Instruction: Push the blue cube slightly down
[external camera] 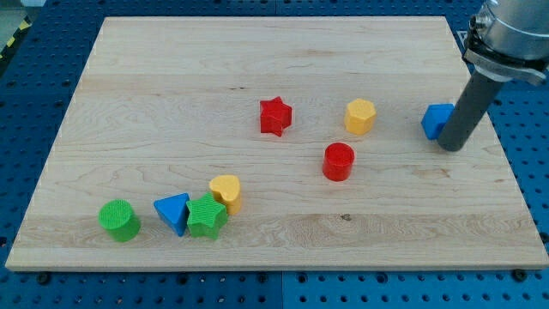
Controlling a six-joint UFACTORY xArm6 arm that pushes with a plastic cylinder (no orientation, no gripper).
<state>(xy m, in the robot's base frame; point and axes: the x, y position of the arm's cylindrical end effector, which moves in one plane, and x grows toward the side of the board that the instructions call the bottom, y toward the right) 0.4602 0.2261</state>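
Observation:
The blue cube (pixel 436 120) lies near the board's right edge, partly hidden on its right side by the dark rod. My tip (pixel 452 147) rests on the board just right of and slightly below the cube, touching or nearly touching it. The rod rises up and to the right to the arm's grey end at the view's top right.
A yellow hexagonal block (pixel 360 116), a red star (pixel 275 116) and a red cylinder (pixel 339 161) lie left of the cube. At the bottom left sit a yellow heart (pixel 226 190), a green star (pixel 206 216), a blue triangle (pixel 173 212) and a green cylinder (pixel 118 220). The wooden board (pixel 129 103) ends close to the cube's right.

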